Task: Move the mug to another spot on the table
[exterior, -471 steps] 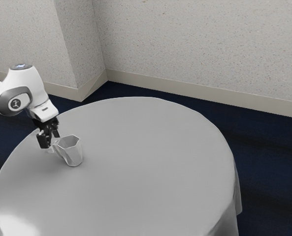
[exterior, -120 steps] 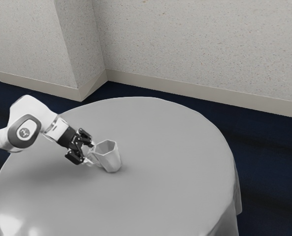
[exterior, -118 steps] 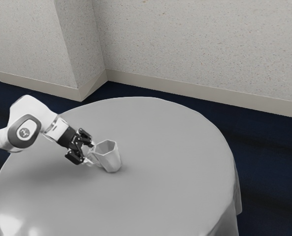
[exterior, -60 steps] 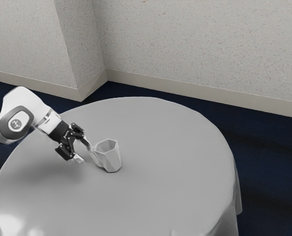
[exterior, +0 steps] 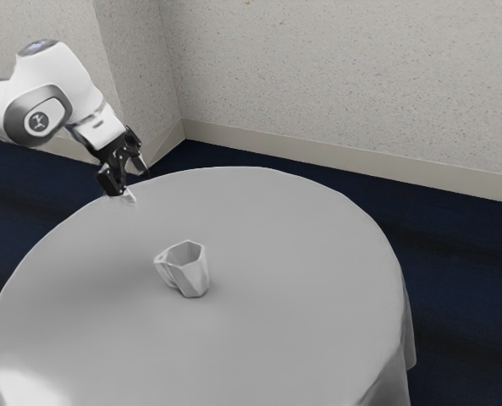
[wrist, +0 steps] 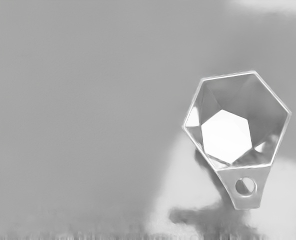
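Observation:
A pale grey faceted mug stands upright on the round grey table, left of its middle, with its handle toward the exterior view's left. My gripper hangs well above the table's far left edge, up and to the left of the mug. Its fingers stand apart and hold nothing. From above in the wrist view, the mug shows a six-sided rim, and its flat handle has a round hole.
The table's edge drops to a dark blue floor on all sides. A speckled wall corner rises just behind my arm. Wide bare tabletop lies right of the mug.
My gripper has let go of the mug's handle and risen up and back to the exterior view's upper left. The mug stays where it was set down.

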Robot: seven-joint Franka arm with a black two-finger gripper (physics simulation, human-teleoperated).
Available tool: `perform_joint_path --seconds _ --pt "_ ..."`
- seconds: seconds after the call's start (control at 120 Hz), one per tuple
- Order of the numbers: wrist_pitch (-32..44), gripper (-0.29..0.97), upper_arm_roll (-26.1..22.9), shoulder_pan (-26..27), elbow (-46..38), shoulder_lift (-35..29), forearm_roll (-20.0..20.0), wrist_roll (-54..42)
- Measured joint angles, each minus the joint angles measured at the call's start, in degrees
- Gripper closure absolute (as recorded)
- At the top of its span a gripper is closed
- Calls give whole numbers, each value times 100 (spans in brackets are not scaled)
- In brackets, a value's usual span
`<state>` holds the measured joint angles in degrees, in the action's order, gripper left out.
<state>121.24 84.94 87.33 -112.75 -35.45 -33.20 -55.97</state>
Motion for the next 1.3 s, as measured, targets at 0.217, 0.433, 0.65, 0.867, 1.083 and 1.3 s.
perform_joint_path --seconds 0.217,0.433,0.65,0.867,1.083,1.3 --pt "-739 0 -32 171 745 1276 713 1145" --pt "-1354 0 -12 484 1021 1430 799 2493" --pt "-1563 0 -538 -227 1045 2509 1143 3473" --pt "-1632 0 -709 -560 1051 2887 1628 4157" --pt "-1654 0 -774 -805 1152 3248 1937 4629" --pt "-1663 0 -786 -802 1156 3221 1992 4969"
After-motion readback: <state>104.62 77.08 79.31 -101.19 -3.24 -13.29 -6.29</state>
